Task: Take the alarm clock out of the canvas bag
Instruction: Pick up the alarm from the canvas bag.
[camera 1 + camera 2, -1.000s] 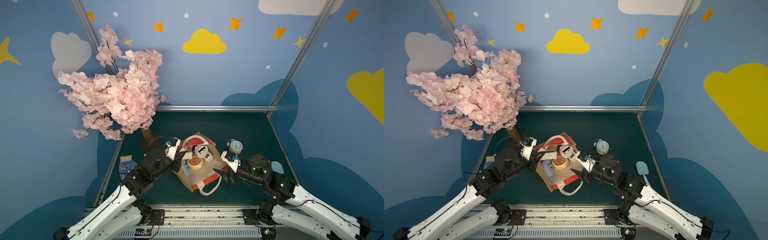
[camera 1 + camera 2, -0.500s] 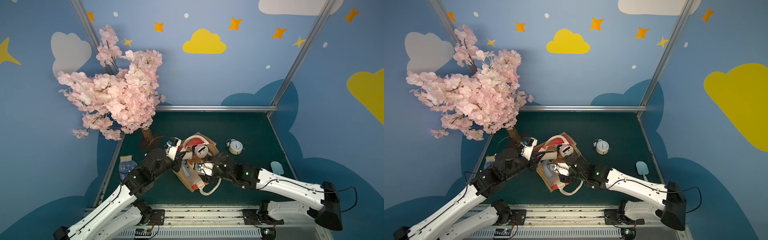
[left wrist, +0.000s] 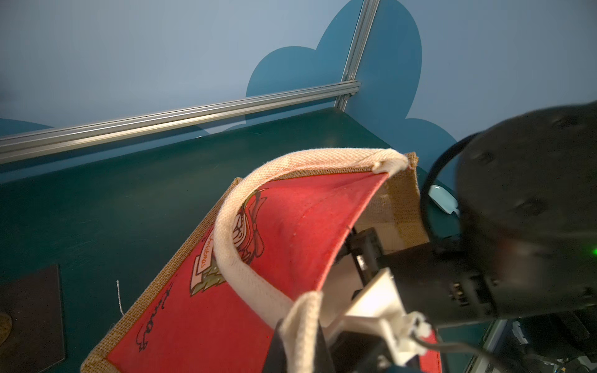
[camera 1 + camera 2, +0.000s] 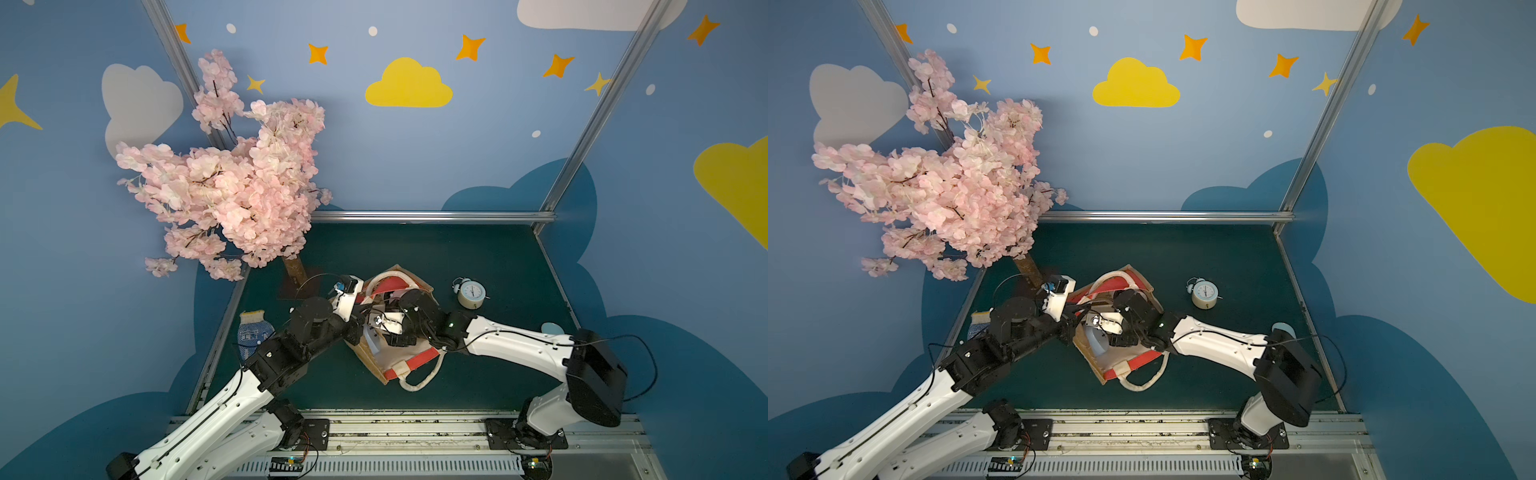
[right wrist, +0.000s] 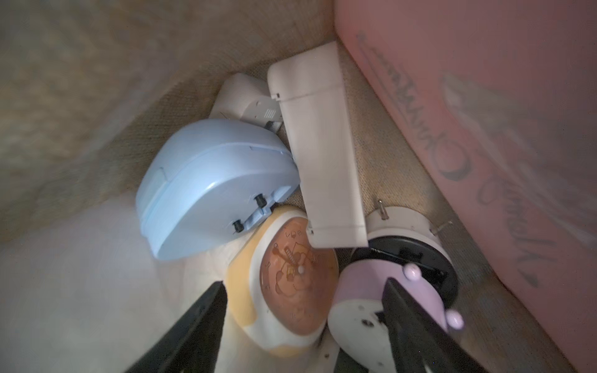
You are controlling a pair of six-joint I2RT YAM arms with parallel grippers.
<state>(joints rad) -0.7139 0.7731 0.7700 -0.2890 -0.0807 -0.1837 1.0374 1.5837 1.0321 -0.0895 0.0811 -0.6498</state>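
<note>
The right gripper (image 5: 303, 284) is down inside the canvas bag (image 4: 415, 362) with its jaws spread wide and nothing clamped. Its black fingers (image 5: 200, 316) stand on either side of a yellow-rimmed alarm clock (image 5: 290, 306) that lies with its orange face up on the cream lining. The other finger crosses in front of a lilac clock (image 5: 365, 290) just beside it, and I cannot tell whether it touches. Further into the same corner lie a pale blue rounded case (image 5: 206, 187) with small black knobs, a white boxy case (image 5: 323, 155) leaning across it, and a white round clock with a black back (image 5: 407, 226) against the pink-lit wall. The left gripper (image 3: 300, 352) is clenched on a cream handle strap (image 3: 232, 245) at the bag's rim, and the red printed face bows outward beside it. In both top views the bag sits near the middle of the dark green tabletop (image 4: 457, 257), mouth toward the cameras. The left arm reaches its rim from one side, the right arm plunges in from the other, and the near handle trails loose on the tabletop. A twin-bell alarm clock (image 4: 470, 293) stands outside the bag on the right arm's side, apart from it, dial facing up toward the cameras; it also shows in a top view (image 4: 1205, 293). A pink blossom tree (image 4: 232, 195) rises at the far left corner. A blue-and-white knitted item (image 4: 254, 338) lies on the tabletop near its left edge.
</note>
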